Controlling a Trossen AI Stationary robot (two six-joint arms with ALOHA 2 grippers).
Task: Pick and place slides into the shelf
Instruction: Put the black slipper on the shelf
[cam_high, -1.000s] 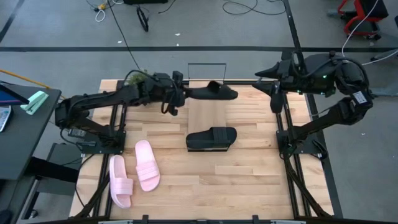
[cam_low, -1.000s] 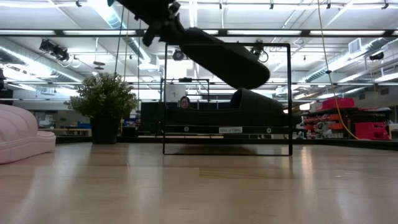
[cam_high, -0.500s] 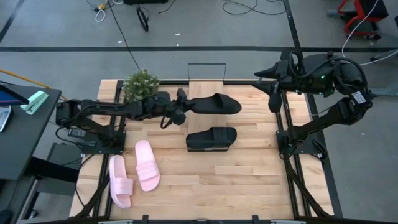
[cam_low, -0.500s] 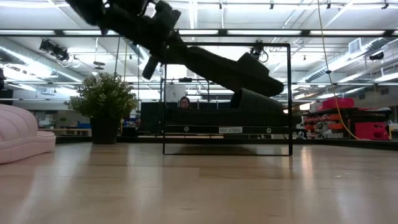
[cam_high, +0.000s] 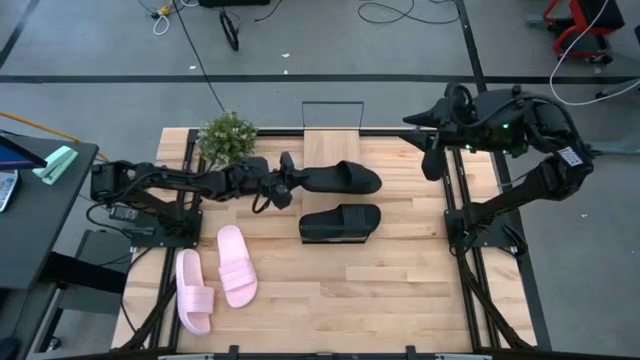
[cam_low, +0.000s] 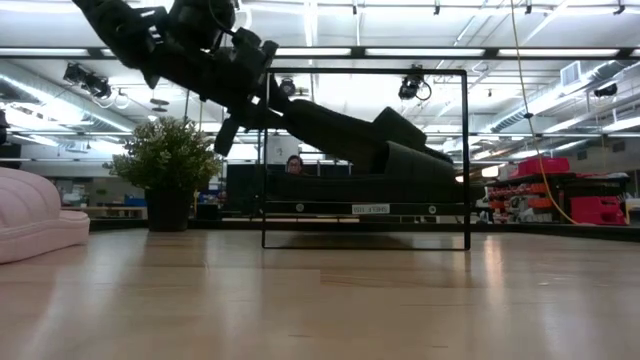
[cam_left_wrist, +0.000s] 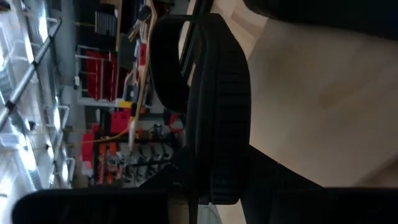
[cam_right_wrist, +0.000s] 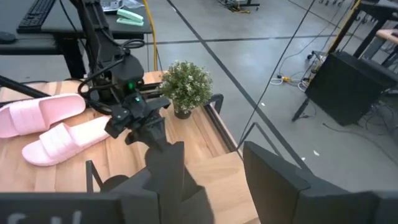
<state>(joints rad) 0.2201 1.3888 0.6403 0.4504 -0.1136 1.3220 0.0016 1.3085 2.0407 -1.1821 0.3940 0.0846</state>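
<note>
The left gripper (cam_high: 284, 184) is near the middle of the high view. Its fingers pinch the heel end of one black slide (cam_high: 340, 179) and hold it up, tilted, above the bench (cam_high: 400, 260). The shelf (cam_high: 331, 143) is just below, near the middle. This looks like the carrying step. Next the slide should go onto the shelf board. The right gripper (cam_high: 432, 150) waits at the upper right, fingers spread. The other black slide (cam_high: 340, 222) is already on the shelf board, and the two pink slides (cam_high: 215, 275) lie on the bench.

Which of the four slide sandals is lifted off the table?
The black slide sandal held by the left gripper; the other black one and both pink ones lie flat.
</note>
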